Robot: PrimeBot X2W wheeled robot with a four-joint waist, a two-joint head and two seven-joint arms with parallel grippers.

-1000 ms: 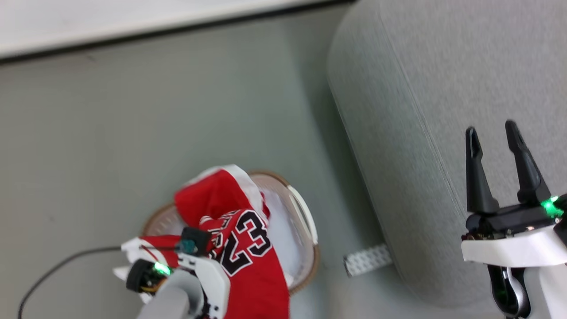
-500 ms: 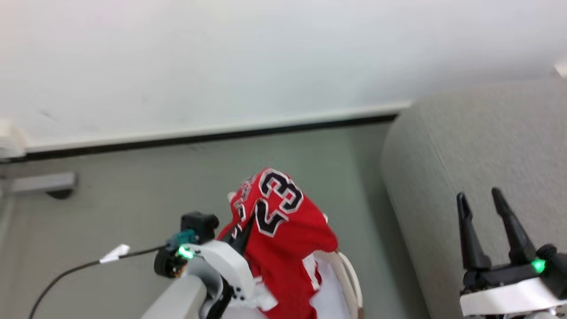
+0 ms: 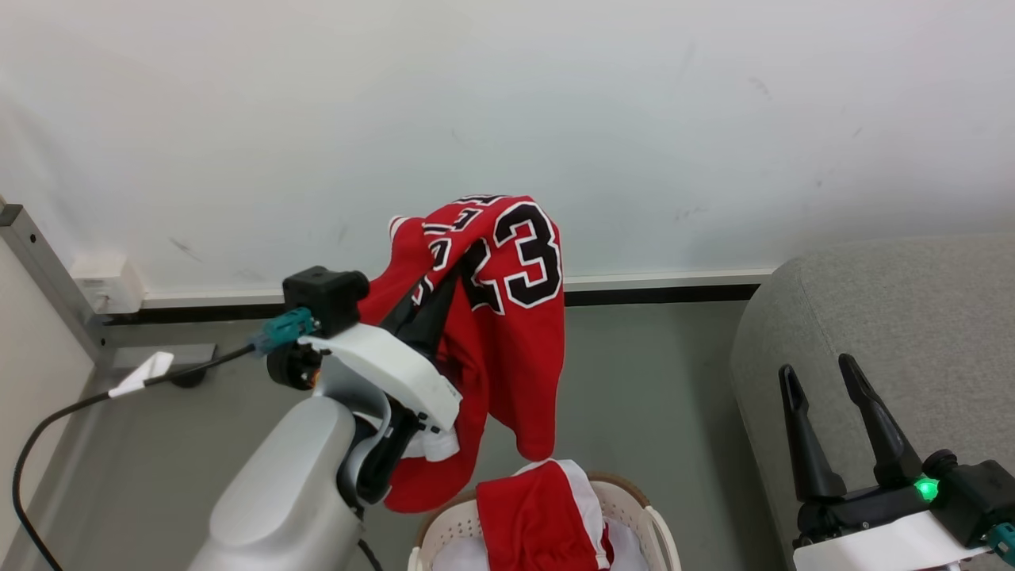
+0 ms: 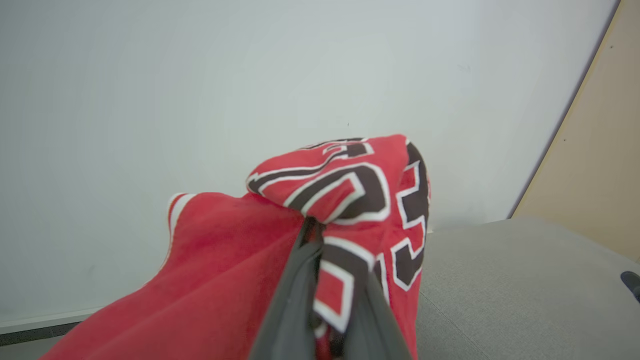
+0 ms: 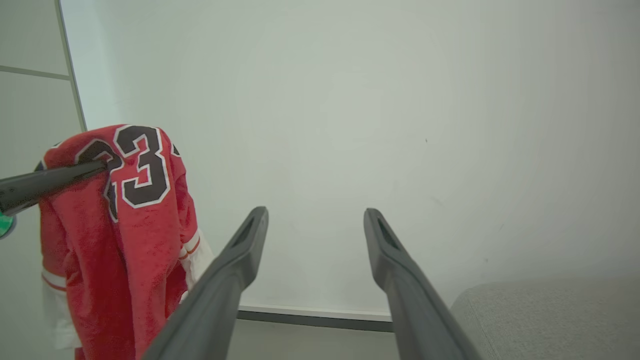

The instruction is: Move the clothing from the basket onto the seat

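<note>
- Pale wall point(image 3: 507, 95) behind everything, with a dark baseboard strip point(image 3: 666, 295) at its foot and grey-green floor point(image 3: 634, 373) below.
- left gripper point(image 4: 320, 245): jaws clamped together on the red jersey point(image 3: 507, 317). The fabric is pinched between the two dark fingers, right by the black white-edged "23".
- The jersey drapes over and past the left gripper's fingertips, then hangs down beneath them in front of the wall, clear of the floor.
- Its lowest fold sits behind the left forearm point(image 3: 285, 492), close to the basket point(image 3: 662, 531) rim. Can't tell if they touch.
- The basket is on the floor below the left gripper, offset toward the right gripper's side. It has a cream perforated wall and a brown rim.
- Red shorts point(image 3: 531, 515) with white side trim lie in the basket, bunched up over its far rim, directly under the hanging jersey. White fabric point(image 3: 630, 547) sits beside them inside.
- right gripper point(image 3: 815, 369): jaws spread wide with nothing between them, fingers pointing toward the wall.
- The grey seat point(image 3: 912, 317) is under and beyond the right gripper. It is well off to the right of the left gripper and apart from the jersey.
- A black cable point(image 3: 47, 428) with a white tag point(image 3: 143, 373) runs off the left wrist, away to the left of the left gripper.
- A grey metal post point(image 3: 40, 262) stands further left against the wall.
- In the left wrist view, a tan panel point(image 4: 590, 165) stands past the seat, to the right of the fingers.
</note>
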